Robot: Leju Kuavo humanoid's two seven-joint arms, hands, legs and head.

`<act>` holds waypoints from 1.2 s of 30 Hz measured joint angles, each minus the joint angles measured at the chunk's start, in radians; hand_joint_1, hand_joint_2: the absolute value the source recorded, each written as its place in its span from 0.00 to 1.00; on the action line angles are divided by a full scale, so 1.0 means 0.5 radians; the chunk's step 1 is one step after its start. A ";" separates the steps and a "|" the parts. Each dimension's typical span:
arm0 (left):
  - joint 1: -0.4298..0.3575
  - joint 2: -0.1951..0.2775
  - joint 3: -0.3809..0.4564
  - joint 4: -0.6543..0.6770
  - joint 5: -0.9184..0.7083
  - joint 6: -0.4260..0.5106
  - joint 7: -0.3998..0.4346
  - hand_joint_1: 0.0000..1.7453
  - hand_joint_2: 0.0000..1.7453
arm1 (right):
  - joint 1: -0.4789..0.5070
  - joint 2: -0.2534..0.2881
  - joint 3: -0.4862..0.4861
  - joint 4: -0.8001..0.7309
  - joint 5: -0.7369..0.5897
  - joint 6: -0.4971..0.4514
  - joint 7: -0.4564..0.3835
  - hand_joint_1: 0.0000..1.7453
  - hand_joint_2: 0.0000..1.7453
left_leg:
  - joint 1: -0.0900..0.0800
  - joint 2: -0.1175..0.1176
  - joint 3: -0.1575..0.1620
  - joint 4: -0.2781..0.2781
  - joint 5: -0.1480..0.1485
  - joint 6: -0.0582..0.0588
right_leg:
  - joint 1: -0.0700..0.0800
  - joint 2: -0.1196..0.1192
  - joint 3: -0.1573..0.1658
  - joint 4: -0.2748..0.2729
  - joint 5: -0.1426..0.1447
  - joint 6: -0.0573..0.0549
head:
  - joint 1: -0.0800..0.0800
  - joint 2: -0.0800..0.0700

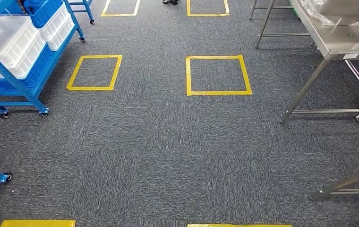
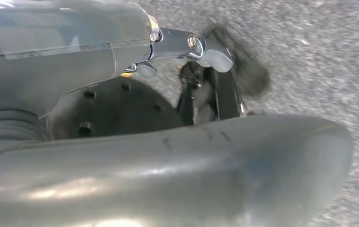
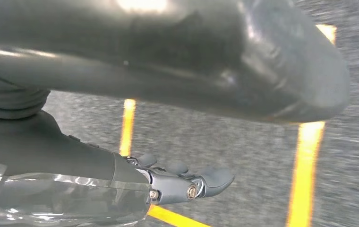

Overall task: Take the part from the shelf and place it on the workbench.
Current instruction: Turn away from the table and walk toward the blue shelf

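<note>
Upper left, the shelf (image 1: 14,71) with white bins (image 1: 7,40); we judge the part light and rigid. Both hands' fingers (image 3: 206,182) hang empty, apart.

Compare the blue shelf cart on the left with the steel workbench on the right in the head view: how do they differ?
The blue shelf cart is painted blue; the steel workbench is bare metal. The cart holds white bins; the workbench carries clear plastic wrap. The cart rolls on castors; the workbench stands on plain legs. Both rest on grey carpet.
</note>
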 joint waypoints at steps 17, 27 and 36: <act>-0.013 -0.002 0.019 -0.010 0.093 -0.026 -0.069 0.00 0.00 | -0.012 0.020 -0.104 -0.006 0.002 0.019 -0.001 0.00 0.00 | -0.023 -0.189 0.176 -0.540 0.637 0.079 | -0.051 0.115 -0.189 0.290 -0.062 0.149 | 0.000 -0.001; -0.012 -0.012 0.053 -0.011 0.121 -0.040 -0.095 0.00 0.00 | -0.009 0.014 -0.112 -0.005 0.039 0.087 0.000 0.00 0.00 | -0.001 -0.035 -0.004 -0.165 0.412 -0.039 | -0.050 0.076 -0.114 0.027 0.067 0.038 | -0.008 -0.001; -0.013 -0.015 0.072 -0.011 0.137 -0.013 -0.141 0.00 0.00 | -0.008 0.003 -0.113 -0.005 0.101 0.142 0.005 0.00 0.00 | -0.022 0.159 0.154 -0.471 0.577 -0.003 | -0.024 -0.154 -0.029 0.021 -0.015 0.084 | -0.007 -0.001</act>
